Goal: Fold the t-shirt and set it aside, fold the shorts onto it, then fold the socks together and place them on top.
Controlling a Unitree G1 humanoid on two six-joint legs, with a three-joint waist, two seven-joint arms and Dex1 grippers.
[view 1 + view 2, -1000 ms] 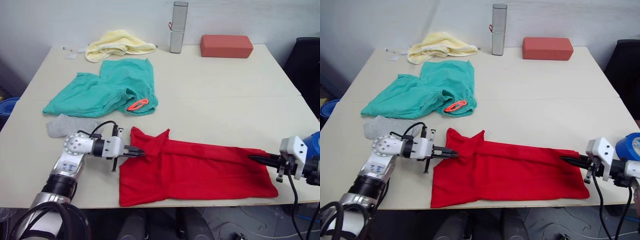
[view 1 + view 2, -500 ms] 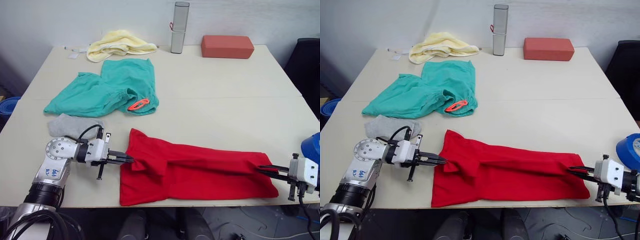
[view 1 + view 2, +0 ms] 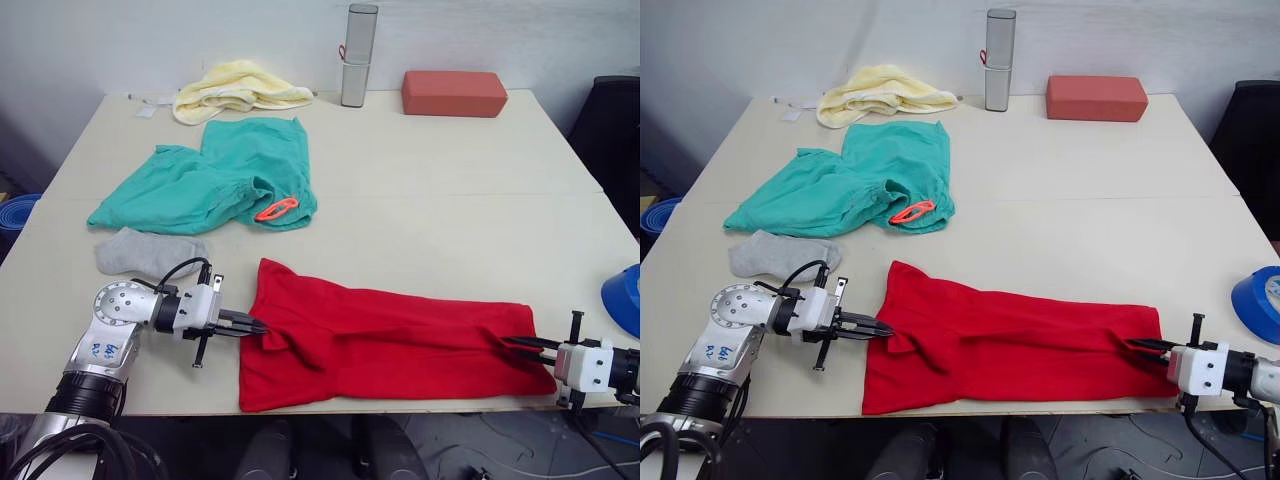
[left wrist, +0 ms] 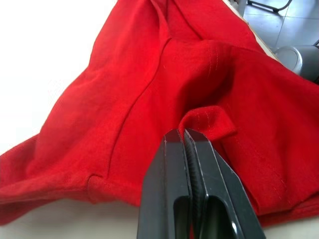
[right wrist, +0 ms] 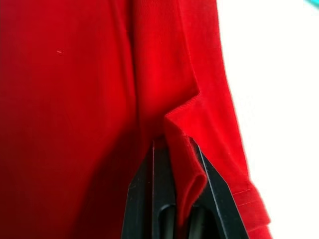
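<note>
The t-shirt (image 3: 390, 340) lies along the near edge of the table (image 3: 450, 200), folded into a long red band that runs left to right, its near left corner reaching the table's lip. The left gripper (image 3: 262, 328) is at the shirt's left end, its two black fingers pressed together on a small raised fold of red cloth; the left wrist view shows that fold pinched between the fingertips (image 4: 175, 137). The right gripper (image 3: 507, 344) is at the shirt's right end, low over the near right corner, with a folded edge of the fabric caught between its fingers (image 5: 159, 154), which are closed on it. The cloth between the two grippers lies on the table with shallow wrinkles along its length.

A blue roll of tape (image 3: 622, 298) sits at the right edge. Just beyond the left gripper, on the left side, lie the grey socks (image 3: 150, 250), apart from the shirt. Farther back on the left are the teal shorts (image 3: 210, 180), spread loosely, the orange drawstring loop (image 3: 276, 209) at their near right edge. At the far edge sit a pale yellow towel (image 3: 238, 86), an upright grey canister (image 3: 357, 55) and a red block (image 3: 453, 92).
</note>
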